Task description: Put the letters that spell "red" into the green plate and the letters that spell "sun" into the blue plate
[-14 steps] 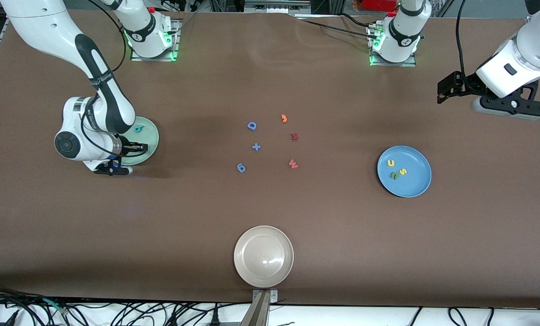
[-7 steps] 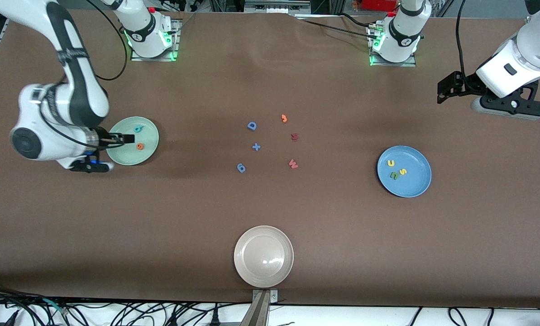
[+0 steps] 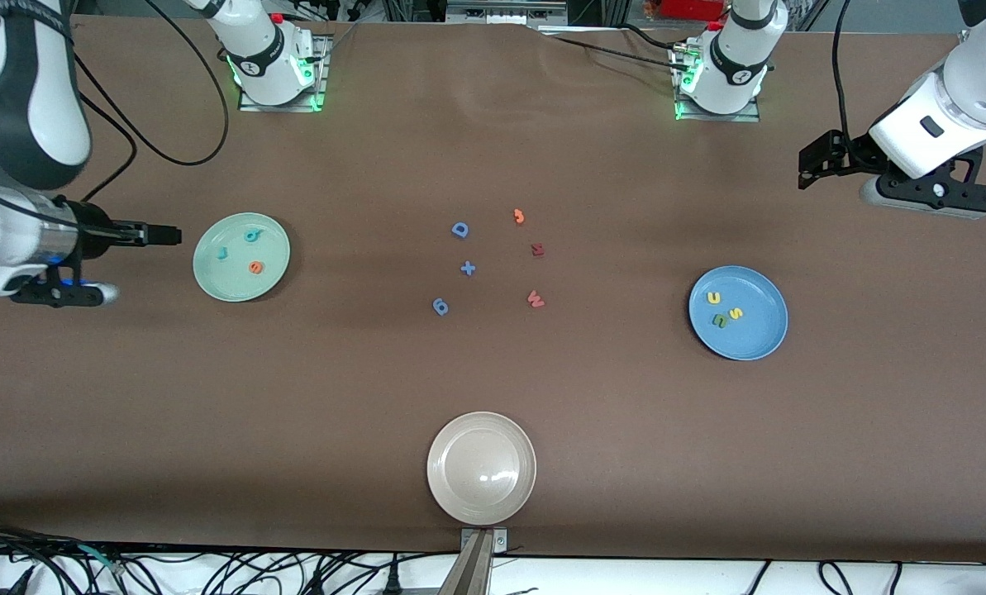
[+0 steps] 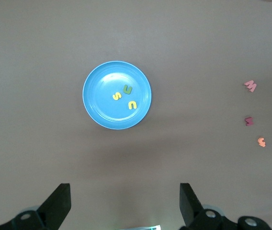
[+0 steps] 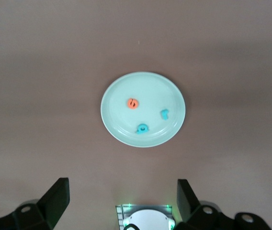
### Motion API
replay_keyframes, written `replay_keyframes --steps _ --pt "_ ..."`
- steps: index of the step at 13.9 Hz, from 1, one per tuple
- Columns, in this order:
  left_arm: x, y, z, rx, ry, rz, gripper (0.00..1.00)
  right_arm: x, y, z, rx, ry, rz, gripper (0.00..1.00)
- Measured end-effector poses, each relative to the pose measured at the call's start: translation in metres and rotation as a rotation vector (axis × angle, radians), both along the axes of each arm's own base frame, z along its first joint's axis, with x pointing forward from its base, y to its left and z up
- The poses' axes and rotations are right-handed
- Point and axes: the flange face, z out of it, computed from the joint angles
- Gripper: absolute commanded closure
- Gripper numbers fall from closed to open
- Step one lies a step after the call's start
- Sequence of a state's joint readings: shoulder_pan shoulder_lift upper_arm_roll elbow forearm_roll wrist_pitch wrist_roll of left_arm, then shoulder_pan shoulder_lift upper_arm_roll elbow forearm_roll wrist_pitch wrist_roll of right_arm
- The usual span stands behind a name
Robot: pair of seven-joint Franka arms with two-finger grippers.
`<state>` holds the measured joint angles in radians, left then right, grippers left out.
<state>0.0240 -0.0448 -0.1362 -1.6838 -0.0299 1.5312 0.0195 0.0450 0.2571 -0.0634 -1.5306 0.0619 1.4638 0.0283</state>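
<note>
The green plate (image 3: 238, 283) lies toward the right arm's end of the table. In it lie the teal "r" (image 3: 221, 254), the teal "d" (image 3: 251, 235) and the orange "e" (image 3: 255, 267). My right gripper (image 3: 164, 235) hangs open and empty beside this plate, up off the table. The right wrist view looks down on the green plate (image 5: 121, 91) between that gripper's spread fingers (image 5: 54, 197). The blue plate (image 3: 757, 339) holds the yellow "u" (image 3: 714, 297), green "n" (image 3: 719, 321) and yellow "s" (image 3: 736, 313). My left gripper (image 3: 808, 161) waits open, high over the left arm's end.
Loose pieces lie mid-table: a blue "D" (image 3: 459, 230), a blue plus (image 3: 468, 268), a blue "6" (image 3: 440, 307), an orange hooked piece (image 3: 519, 216), a dark red piece (image 3: 538, 249) and a red "W" (image 3: 535, 299). A beige plate (image 3: 481, 468) sits near the front edge.
My right gripper has opened, risen and drawn off the green plate toward the right arm's end of the table, uncovering the "e" and "r". The left arm has not moved.
</note>
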Motion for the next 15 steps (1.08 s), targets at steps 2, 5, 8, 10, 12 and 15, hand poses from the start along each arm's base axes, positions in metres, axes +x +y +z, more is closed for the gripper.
replay_keyframes --steps 2,5,8,10,12,15 --pt "0.0 0.0 0.0 0.0 0.0 0.0 0.0 -0.003 -0.003 0.033 -0.001 -0.08 -0.003 0.01" --pt "0.0 0.0 0.0 0.0 0.0 0.0 0.0 -0.005 0.0 0.055 -0.039 -0.158 0.024 0.01" --pt "0.0 0.0 0.0 0.0 0.0 0.0 0.0 0.0 0.006 0.062 -0.055 -0.219 0.045 0.01" --pt "0.0 0.0 0.0 0.0 0.0 0.0 0.0 0.001 0.003 0.064 -0.056 -0.263 0.041 0.01" --pt "0.0 0.0 0.0 0.0 0.0 0.0 0.0 -0.001 0.002 0.068 -0.058 -0.287 0.039 0.0" --pt "0.0 0.0 0.0 0.0 0.0 0.0 0.0 -0.004 0.002 0.073 -0.059 -0.297 0.037 0.01"
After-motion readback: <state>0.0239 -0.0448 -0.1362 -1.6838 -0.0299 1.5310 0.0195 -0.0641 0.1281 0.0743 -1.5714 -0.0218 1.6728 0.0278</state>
